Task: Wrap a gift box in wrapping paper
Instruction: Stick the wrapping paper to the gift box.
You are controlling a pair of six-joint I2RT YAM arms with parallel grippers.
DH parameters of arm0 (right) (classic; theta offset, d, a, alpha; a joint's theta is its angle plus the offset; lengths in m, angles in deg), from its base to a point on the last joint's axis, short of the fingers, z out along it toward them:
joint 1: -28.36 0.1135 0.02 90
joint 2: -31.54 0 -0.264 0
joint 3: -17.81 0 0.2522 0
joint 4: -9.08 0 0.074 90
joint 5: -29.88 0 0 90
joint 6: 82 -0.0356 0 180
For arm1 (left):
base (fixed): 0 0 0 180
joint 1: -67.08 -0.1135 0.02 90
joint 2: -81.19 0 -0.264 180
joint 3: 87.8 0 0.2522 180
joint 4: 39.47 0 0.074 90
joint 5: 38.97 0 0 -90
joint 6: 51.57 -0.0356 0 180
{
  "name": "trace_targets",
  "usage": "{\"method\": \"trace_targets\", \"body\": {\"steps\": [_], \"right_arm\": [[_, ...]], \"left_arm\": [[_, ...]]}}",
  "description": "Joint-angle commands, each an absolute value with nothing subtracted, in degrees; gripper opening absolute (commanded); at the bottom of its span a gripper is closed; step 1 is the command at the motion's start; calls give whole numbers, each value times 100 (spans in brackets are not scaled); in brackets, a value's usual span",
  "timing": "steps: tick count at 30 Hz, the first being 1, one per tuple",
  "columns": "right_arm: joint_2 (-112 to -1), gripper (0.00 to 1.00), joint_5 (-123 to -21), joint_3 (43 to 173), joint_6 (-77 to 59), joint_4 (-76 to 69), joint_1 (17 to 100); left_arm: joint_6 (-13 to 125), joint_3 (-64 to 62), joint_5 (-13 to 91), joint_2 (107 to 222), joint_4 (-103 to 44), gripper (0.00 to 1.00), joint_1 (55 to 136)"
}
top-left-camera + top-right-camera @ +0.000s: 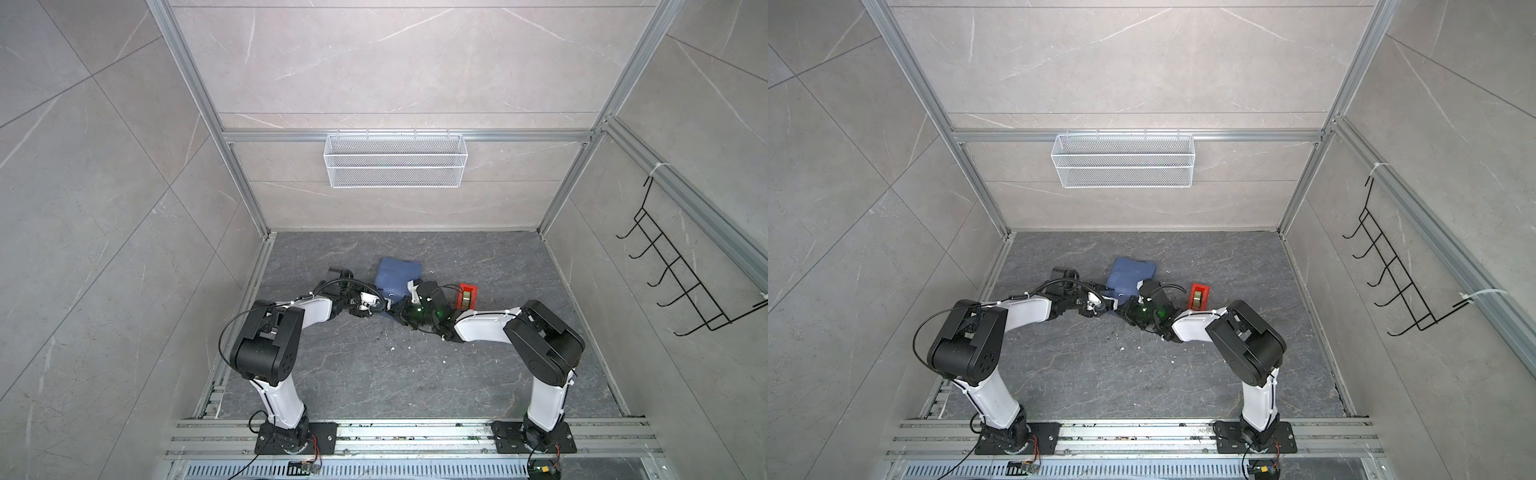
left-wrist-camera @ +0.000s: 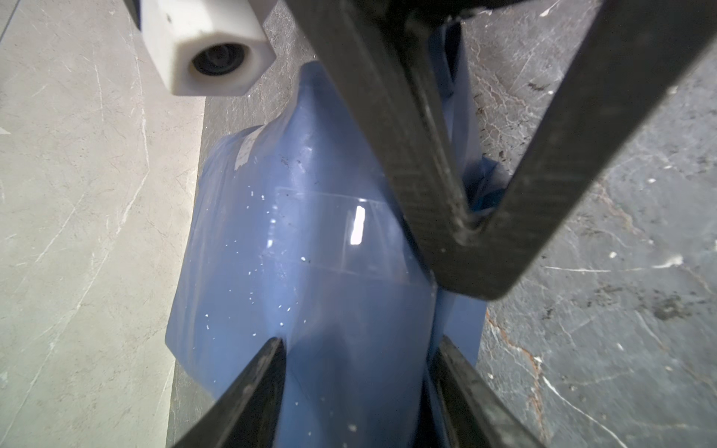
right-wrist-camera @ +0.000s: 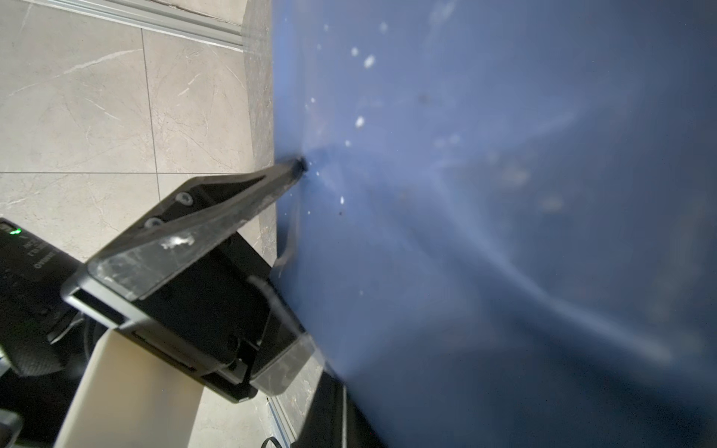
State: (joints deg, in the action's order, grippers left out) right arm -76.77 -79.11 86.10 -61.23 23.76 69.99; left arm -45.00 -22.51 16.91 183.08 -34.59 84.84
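Two arms are rising from the aluminium rail [image 1: 415, 434] nearest the viewer. The left arm [image 1: 266, 332] and the right arm [image 1: 540, 336] are both bending inward over the dark marbled desk [image 1: 374, 382] and meeting low at its middle. Between and just beyond their tips, in both top views, the wrapping paper [image 1: 397, 274] is lying on the desk as a puffy blue bundle. The gift box is showing nowhere, since the paper is covering whatever is inside. The left pincer [image 2: 360, 341] is standing spread across the bundle's near end, with one finger on each side. In the right wrist view one of its fingertips [image 3: 289, 174] is denting the paper, so it is clamping the wrapped bundle across its width. The right pincer [image 2: 469, 227] is showing two fingers running together into a V, tips pressed together at the bundle's side edge. Whether a fold of paper is caught there I cannot tell. A strip of clear tape [image 2: 322, 232] is lying stuck flat on the paper's upper face. Just right of the right wrist a red tape dispenser [image 1: 466, 296] is standing on the desk, apart from the bundle. Farther back, a white wire basket [image 1: 395, 160] is hanging on the rear wall and a black wire hook rack [image 1: 681, 274] on the right wall.
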Motion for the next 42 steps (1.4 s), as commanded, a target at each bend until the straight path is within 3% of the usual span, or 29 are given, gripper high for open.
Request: {"method": "trace_targets", "body": {"steps": [1, 17, 30, 33, 36, 42], "right_arm": [[-7481, 15, -7779, 8516, -6242, 2395, 7062], [-7092, 32, -7603, 8372, -6406, 2325, 7163], [-6188, 32, -7362, 7605, -6324, 1819, 7213], [-5875, 28, -7227, 7423, -6185, 1576, 7202], [-5782, 18, -7204, 7586, -6028, 1494, 7179], [-6697, 0, -7711, 8828, -5458, 1163, 6969]], "left_arm": [[-4463, -2542, 2168, 18736, -2347, 61, 8607], [-4463, -2522, 2159, 18795, -2347, 61, 8603], [-4471, -2499, 2177, 18789, -2306, 61, 8595], [-4471, -2506, 2175, 18833, -2334, 61, 8606], [-4467, -2508, 2177, 18746, -2278, 61, 8600], [-4460, -2489, 2159, 18793, -2298, 61, 8628]]}}
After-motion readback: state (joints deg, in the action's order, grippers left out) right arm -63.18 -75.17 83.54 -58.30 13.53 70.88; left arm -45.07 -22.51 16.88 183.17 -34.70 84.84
